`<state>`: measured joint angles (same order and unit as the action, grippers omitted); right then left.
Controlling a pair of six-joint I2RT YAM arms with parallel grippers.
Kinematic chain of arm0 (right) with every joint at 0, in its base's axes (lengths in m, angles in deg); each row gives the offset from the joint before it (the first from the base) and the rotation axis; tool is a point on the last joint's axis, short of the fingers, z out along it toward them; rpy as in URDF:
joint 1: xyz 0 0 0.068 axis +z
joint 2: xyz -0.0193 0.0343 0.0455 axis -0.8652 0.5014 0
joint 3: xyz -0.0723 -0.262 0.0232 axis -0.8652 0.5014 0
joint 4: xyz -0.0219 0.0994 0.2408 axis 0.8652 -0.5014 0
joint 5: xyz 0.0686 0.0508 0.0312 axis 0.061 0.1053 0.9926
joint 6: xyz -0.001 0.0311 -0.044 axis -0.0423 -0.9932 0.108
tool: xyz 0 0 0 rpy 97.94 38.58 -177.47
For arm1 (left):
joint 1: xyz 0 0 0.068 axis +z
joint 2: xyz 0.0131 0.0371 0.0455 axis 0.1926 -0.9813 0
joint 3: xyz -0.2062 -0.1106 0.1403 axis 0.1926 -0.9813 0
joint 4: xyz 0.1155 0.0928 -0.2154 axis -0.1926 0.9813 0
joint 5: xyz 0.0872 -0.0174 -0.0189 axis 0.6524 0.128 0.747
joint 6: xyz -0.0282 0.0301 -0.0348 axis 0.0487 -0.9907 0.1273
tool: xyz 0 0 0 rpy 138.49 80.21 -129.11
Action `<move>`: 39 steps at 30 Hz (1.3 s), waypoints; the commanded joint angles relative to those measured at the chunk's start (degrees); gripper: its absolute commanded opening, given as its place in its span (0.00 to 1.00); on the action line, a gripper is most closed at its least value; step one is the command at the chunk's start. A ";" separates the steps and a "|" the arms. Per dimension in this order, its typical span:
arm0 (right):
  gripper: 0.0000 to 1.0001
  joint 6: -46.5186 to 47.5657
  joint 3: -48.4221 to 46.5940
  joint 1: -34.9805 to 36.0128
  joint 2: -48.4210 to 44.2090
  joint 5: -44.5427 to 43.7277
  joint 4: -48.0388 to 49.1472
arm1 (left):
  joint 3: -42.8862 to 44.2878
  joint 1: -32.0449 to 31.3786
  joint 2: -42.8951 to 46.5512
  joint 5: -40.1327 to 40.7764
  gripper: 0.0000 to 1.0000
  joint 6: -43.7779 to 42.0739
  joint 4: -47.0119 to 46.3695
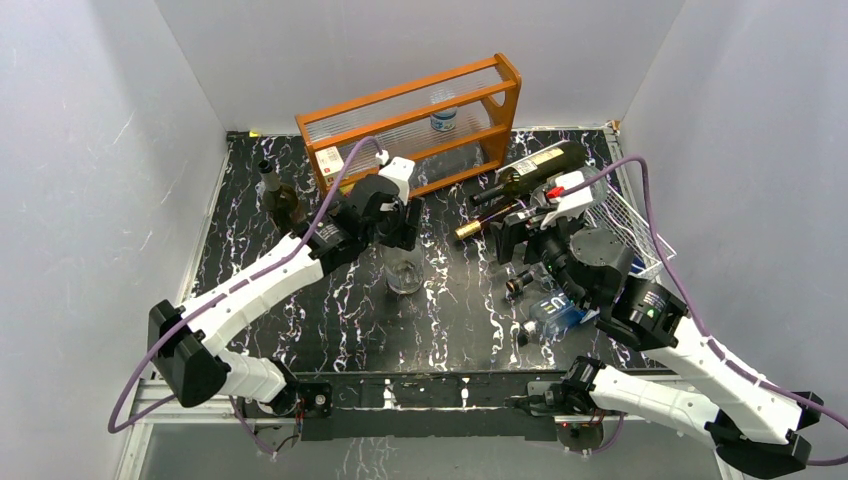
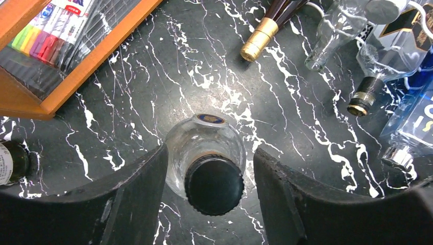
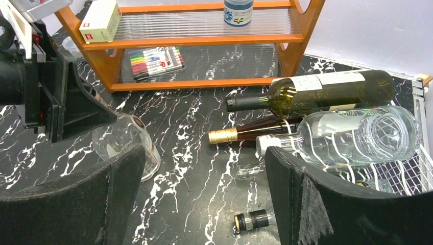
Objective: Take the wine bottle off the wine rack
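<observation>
Left hand (image 2: pixel 209 150) sits over an upright clear glass bottle (image 2: pixel 204 140) with a black cap, standing on the counter (image 2: pixel 153 81). The fingers straddle it, part open. I see a sliver of counter between one finger and the glass, so no clamp. Can't tell if the other finger touches.

Right hand (image 3: pixel 204 150) is wide open, holding nothing, hovering above the counter beside the wine rack (image 3: pixel 419 107).

Wine bottle (image 3: pixel 327 89): dark green, pale label, on its side, neck pointing away from the rack over the counter, base at the rack's edge. Can't tell if it rests on the wire.

A clear bottle (image 3: pixel 357 135) lies just beside it in the rack. A gold-foil-topped bottle (image 3: pixel 240 134) lies next to them, neck on the counter.
</observation>
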<state>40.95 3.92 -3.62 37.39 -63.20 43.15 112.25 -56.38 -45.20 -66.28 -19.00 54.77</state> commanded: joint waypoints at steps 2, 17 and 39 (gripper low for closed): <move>0.98 1.25 0.80 0.22 -0.62 1.02 1.87 | 1.51 -1.69 -0.03 4.86 0.56 -2.08 0.71; 0.98 3.62 1.55 0.22 1.16 4.64 2.31 | 5.62 -1.66 4.48 8.73 0.14 -1.16 9.70; 0.98 5.97 2.95 0.22 3.00 8.43 4.04 | -2.04 27.23 20.28 20.72 0.00 -1.64 14.40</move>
<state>45.43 7.24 -3.62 40.60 -55.38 43.46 110.35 -32.84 -28.93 -52.31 -21.17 75.25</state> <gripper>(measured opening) 0.981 0.327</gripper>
